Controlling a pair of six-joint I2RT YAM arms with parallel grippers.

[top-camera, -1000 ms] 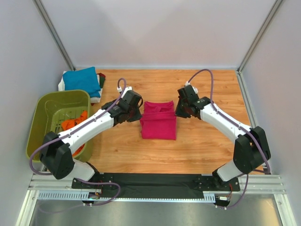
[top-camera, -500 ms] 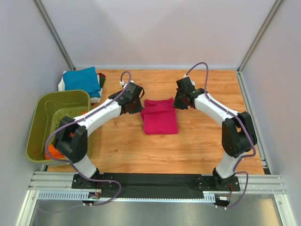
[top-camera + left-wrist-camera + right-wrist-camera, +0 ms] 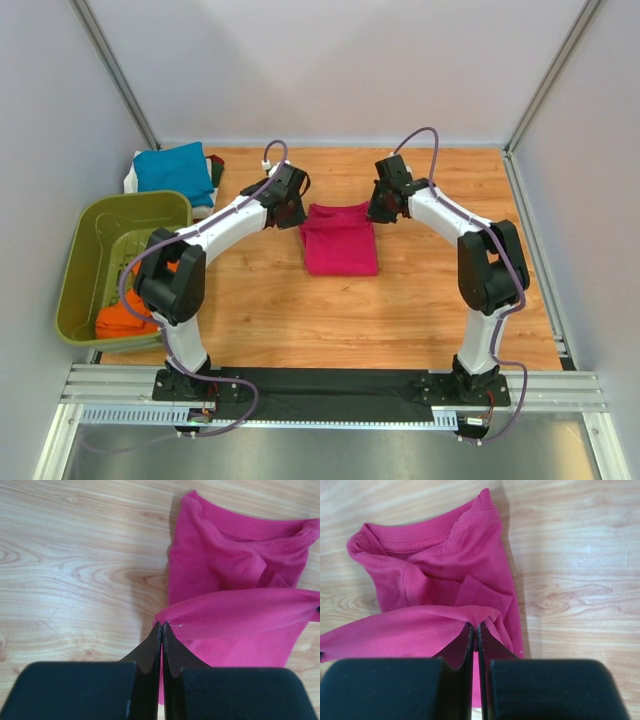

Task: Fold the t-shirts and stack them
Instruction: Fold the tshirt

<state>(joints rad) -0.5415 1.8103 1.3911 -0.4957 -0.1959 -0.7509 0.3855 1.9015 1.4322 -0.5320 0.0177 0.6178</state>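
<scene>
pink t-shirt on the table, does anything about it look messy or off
Nothing damaged or spilled. The magenta-pink cloth t-shirt lies on the wooden table, part-folded; its collar end is bunched and uneven in both wrist views. The left hand and right hand each pinch a corner of one lifted layer, stretched between them.

The left arm (image 3: 215,232) partly hides the orange t-shirts (image 3: 124,320) in the basket (image 3: 82,262).

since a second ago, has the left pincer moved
Yes, the left pincer, gripping the magenta t-shirt, moved away from the basket toward the table's far edge.
</scene>
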